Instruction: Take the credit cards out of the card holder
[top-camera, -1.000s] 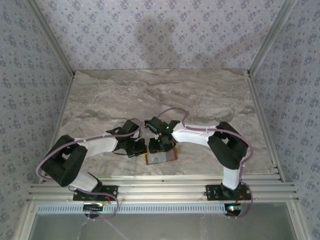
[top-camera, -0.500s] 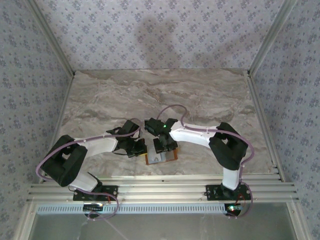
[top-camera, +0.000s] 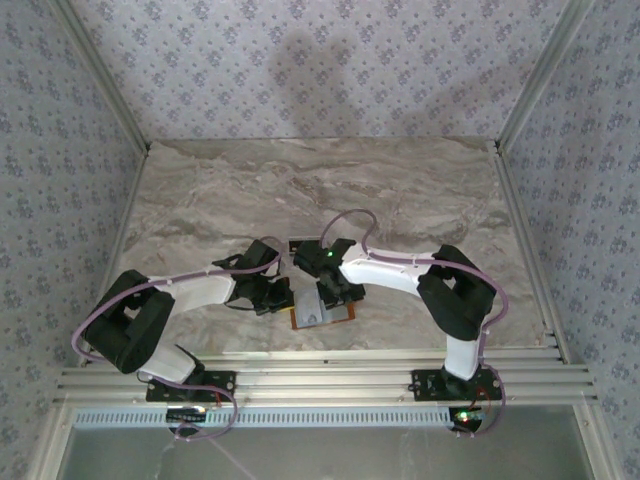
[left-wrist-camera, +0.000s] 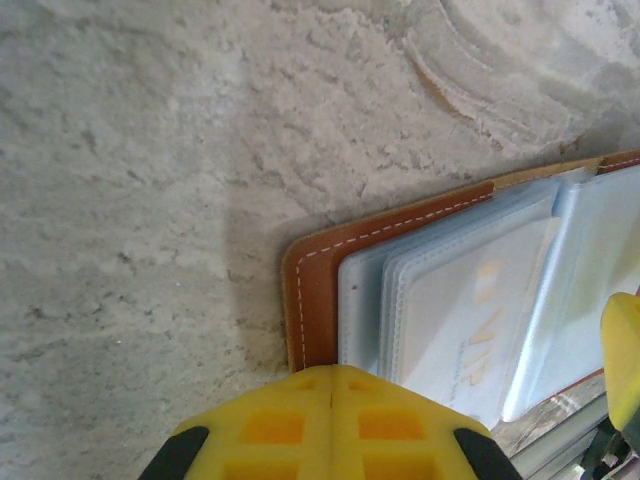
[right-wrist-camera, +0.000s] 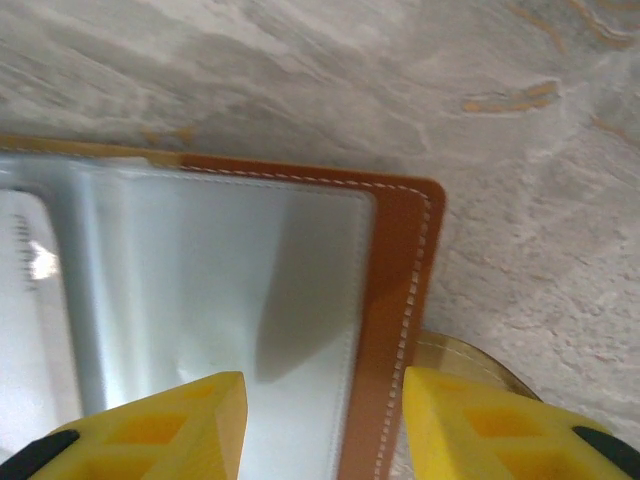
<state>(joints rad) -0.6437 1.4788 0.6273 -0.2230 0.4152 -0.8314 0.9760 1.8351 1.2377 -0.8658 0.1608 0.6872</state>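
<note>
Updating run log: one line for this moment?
card holder open flat | credit card inside | left gripper shut at edge | right gripper open astride edge

Faint orange lettering on a whitish credit card, seen through a clear sleeve of the open card holder in the left wrist view. Printed large, running sideways to the camera. Most like "VIP", though softened by the plastic and not certain.

In the right wrist view, a short row of small dark marks at the left edge, under another clear sleeve of the card holder. Too blurred to read as letters or digits.

From the top external view, too small to read anything on the card holder.
</note>
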